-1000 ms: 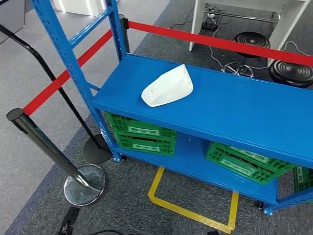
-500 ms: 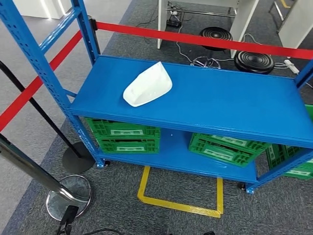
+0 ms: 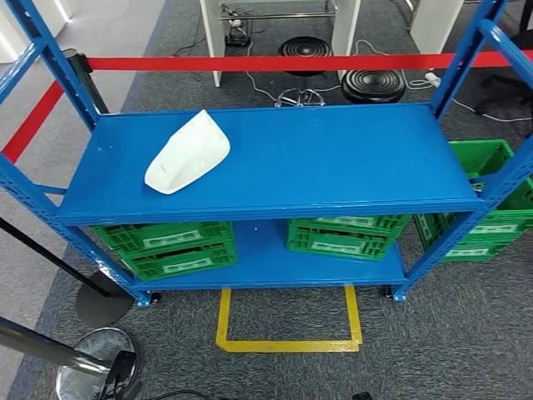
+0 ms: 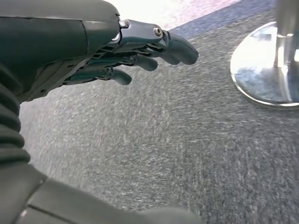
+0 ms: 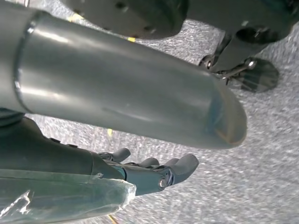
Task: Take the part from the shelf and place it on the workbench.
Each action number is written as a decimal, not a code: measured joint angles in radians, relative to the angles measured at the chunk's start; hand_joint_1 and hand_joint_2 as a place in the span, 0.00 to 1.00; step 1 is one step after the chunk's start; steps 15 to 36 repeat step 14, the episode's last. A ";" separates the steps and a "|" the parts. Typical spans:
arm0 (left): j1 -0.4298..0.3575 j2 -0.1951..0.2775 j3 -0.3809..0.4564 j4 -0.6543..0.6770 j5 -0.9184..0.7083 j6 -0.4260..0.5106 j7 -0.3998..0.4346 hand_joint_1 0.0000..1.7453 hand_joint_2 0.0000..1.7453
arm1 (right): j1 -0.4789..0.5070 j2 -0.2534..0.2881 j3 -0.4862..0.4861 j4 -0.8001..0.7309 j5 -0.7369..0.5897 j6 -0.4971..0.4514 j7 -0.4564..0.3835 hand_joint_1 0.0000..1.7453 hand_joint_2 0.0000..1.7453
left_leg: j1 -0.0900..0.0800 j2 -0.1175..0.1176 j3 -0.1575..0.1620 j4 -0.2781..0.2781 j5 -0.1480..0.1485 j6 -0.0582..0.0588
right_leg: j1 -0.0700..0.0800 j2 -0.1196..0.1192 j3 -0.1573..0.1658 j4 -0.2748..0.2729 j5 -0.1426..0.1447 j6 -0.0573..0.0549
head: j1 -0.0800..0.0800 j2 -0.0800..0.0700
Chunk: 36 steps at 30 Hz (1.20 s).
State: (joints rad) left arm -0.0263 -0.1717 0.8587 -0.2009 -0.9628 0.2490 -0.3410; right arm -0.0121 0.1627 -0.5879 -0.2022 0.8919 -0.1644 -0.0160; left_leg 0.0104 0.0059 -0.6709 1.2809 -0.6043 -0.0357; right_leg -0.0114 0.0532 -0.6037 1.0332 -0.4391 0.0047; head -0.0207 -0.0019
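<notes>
left hand [image 4: 141,51] hanging, fingers apart, empty, right hand [image 5: 148,170] likewise

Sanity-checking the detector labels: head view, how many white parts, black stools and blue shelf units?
white part: 1
black stools: 2
blue shelf unit: 1
Total: 4

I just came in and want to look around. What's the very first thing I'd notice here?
The big blue shelf right in front, with a white part lying alone toward the left end of its top board. Green crates sit on the lower board, and a red barrier tape runs behind the shelf.
</notes>
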 joint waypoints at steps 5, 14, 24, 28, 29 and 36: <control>-0.001 0.000 0.000 0.000 0.000 0.000 0.000 0.00 1.00 | -0.002 0.000 0.000 0.000 0.000 0.000 0.001 0.00 0.00 | 0.015 -0.078 0.105 -0.245 0.127 0.000 | -0.003 0.069 -0.007 0.006 0.004 0.024 | -0.001 0.000; 0.001 -0.003 0.001 0.000 -0.003 0.008 0.008 0.00 1.00 | -0.001 0.000 0.000 0.000 0.018 -0.013 0.037 0.00 0.00 | 0.007 -0.023 0.113 -0.266 0.129 0.048 | 0.000 -0.042 -0.140 0.253 -0.115 0.056 | 0.013 0.000; 0.001 -0.003 0.001 0.000 -0.003 0.008 0.008 0.00 1.00 | -0.001 0.000 0.000 0.000 0.018 -0.013 0.037 0.00 0.00 | 0.007 -0.023 0.113 -0.266 0.129 0.048 | 0.000 -0.042 -0.140 0.253 -0.115 0.056 | 0.013 0.000; 0.001 -0.003 0.001 0.000 -0.003 0.008 0.008 0.00 1.00 | -0.001 0.000 0.000 0.000 0.018 -0.013 0.037 0.00 0.00 | 0.007 -0.023 0.113 -0.266 0.129 0.048 | 0.000 -0.042 -0.140 0.253 -0.115 0.056 | 0.013 0.000; 0.001 -0.003 0.001 0.000 -0.003 0.008 0.008 0.00 1.00 | -0.001 0.000 0.000 0.000 0.018 -0.013 0.037 0.00 0.00 | 0.007 -0.023 0.113 -0.266 0.129 0.048 | 0.000 -0.042 -0.140 0.253 -0.115 0.056 | 0.013 0.000; 0.001 -0.003 0.001 0.000 -0.003 0.008 0.008 0.00 1.00 | -0.001 0.000 0.000 0.000 0.018 -0.013 0.037 0.00 0.00 | 0.007 -0.023 0.113 -0.266 0.129 0.048 | 0.000 -0.042 -0.140 0.253 -0.115 0.056 | 0.013 0.000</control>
